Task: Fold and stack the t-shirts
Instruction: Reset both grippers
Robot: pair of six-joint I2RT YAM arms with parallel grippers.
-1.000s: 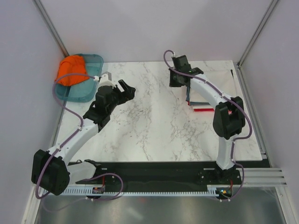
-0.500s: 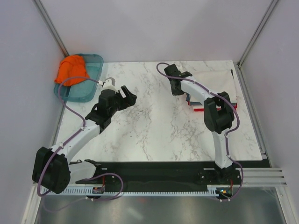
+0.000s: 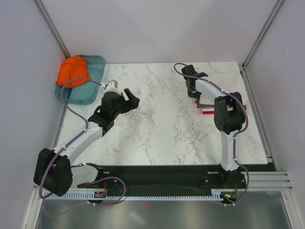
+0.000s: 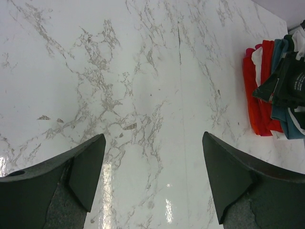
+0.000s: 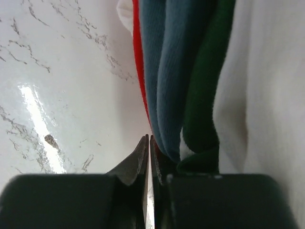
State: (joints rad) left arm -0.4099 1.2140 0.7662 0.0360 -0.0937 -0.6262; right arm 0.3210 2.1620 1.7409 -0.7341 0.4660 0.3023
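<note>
A stack of folded t-shirts (image 4: 271, 95) lies at the table's right side, showing a red edge (image 3: 208, 112). In the right wrist view its layers run red (image 5: 139, 62), slate-blue (image 5: 167, 71), dark green (image 5: 205, 86) and cream (image 5: 267, 95). My right gripper (image 5: 148, 138) is shut with nothing between its fingers, its tips low at the stack's left edge (image 3: 194, 93), one finger against the cloth. My left gripper (image 4: 152, 138) hangs open over bare marble left of centre (image 3: 131, 95). An orange t-shirt (image 3: 74, 70) sits crumpled in the teal tray (image 3: 93, 88).
The tray stands at the table's back left corner, by the left wall. Grey walls with metal posts (image 3: 259, 31) close in the back and both sides. A black rail (image 3: 157, 174) carrying both arm bases runs along the near edge.
My right gripper moved left off the stack, then swung back to its left edge while closing its jaws. The left gripper sank a little and stays open.
</note>
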